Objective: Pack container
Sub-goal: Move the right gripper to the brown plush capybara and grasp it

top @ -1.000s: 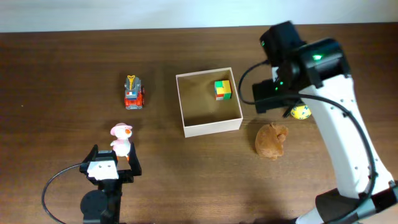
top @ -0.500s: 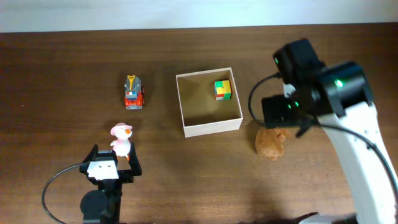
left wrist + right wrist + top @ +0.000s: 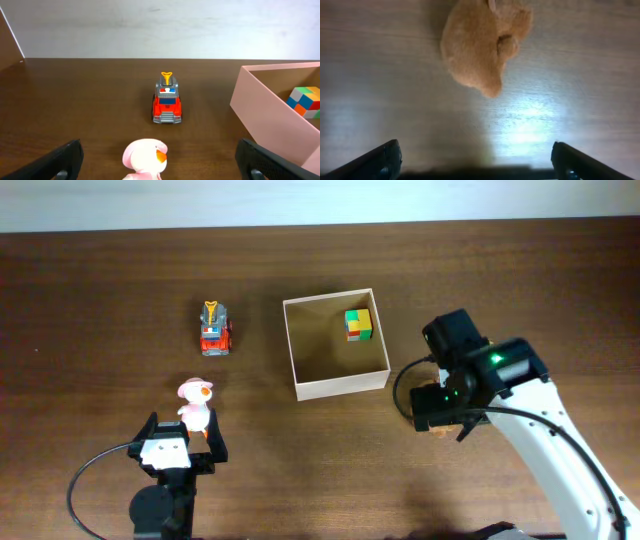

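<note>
**A:** What is your right hand doing?

**B:** I am holding my right hand (image 3: 477, 167) over the counter (image 3: 100, 300), just off the container's near right corner. Its two fingers are spreading wide and are gripping nothing. In the wrist view, a brown plush toy (image 3: 480, 45) is lying on the wood just beyond the fingertips, touching neither one. From overhead my arm is covering almost all of the toy.

**A:** And the left one?

**B:** I am keeping my left hand (image 3: 160, 167) above the counter, well off the container's near left corner. It is gaping wide too, and it is empty. A pink duck (image 3: 145, 157) is standing just ahead of it, midway between the finger lines and touching neither.

**A:** Where is the container sitting?

**B:** The container (image 3: 340, 385) is resting on the counter between my two hands and farther out than both, with its open top facing up. A colored cube (image 3: 358, 324) is lying inside it, in the far right corner, close against the walls.

**A:** Is anything lying beyond the duck?

**B:** A red fire truck (image 3: 214, 329) is standing to the left of the container, well apart from its wall and level with its far half. Its front is facing toward my left hand.
</note>
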Robot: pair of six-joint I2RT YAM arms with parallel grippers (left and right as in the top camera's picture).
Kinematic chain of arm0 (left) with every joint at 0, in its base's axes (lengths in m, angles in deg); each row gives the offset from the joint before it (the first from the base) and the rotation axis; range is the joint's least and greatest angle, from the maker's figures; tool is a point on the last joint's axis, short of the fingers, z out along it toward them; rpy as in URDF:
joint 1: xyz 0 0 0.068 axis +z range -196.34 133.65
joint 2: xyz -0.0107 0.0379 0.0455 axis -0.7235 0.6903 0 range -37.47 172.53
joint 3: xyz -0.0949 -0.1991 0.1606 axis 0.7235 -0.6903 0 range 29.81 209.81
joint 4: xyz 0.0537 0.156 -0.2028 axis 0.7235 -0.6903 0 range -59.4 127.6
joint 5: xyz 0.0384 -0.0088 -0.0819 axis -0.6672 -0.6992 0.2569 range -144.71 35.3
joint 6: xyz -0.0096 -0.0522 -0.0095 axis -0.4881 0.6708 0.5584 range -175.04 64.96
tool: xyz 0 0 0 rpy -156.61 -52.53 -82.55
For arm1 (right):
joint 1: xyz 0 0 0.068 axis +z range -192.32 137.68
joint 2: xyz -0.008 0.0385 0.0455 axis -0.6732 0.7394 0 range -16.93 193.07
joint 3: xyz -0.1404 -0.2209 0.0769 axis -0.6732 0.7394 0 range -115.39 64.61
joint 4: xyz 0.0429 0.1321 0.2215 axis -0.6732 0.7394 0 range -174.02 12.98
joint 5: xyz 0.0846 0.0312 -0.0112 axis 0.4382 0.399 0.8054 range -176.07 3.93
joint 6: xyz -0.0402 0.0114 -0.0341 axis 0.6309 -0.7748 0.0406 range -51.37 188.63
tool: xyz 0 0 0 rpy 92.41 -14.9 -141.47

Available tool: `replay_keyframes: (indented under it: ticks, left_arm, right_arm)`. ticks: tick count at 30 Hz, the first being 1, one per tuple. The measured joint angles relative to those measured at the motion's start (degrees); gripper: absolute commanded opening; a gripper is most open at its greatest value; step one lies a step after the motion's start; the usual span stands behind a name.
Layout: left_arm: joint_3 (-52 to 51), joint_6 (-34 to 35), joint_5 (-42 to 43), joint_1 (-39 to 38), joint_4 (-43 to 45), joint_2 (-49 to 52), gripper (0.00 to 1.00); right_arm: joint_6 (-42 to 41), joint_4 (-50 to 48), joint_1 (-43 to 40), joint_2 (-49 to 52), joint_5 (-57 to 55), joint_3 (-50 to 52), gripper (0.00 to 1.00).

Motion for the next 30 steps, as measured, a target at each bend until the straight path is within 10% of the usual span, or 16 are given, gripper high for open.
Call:
replay_keyframes:
  ticks: [30]
  left_arm:
    - [0.00, 0.00, 0.02, 0.00, -0.02, 0.00, 0.99]
  right_arm:
    - [-15.21, -24.28, -12.52, 11.78, 11.98, 12.68, 1.00]
